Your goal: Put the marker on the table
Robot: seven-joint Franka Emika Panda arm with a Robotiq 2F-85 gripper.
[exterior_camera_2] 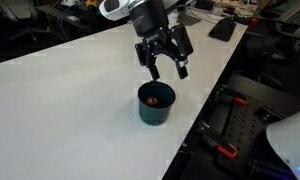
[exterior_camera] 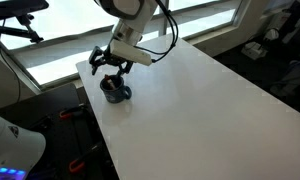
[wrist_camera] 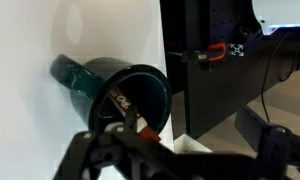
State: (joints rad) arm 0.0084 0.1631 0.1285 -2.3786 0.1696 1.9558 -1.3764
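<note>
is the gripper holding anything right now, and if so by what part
Nothing is held. The gripper hangs open above the cup, its jaws empty. The marker stands inside the cup, not gripped.

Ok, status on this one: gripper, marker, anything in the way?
Gripper open, hovering over the cup. Marker inside the cup, not yet on table. Cup wall rings it, blocking side approach.

A dark teal cup [exterior_camera_2: 155, 112] with a side handle stood upright. A red clamp [wrist_camera: 216, 50] sat on the dark frame nearby. A bright window [exterior_camera: 60, 55] ran behind.
</note>
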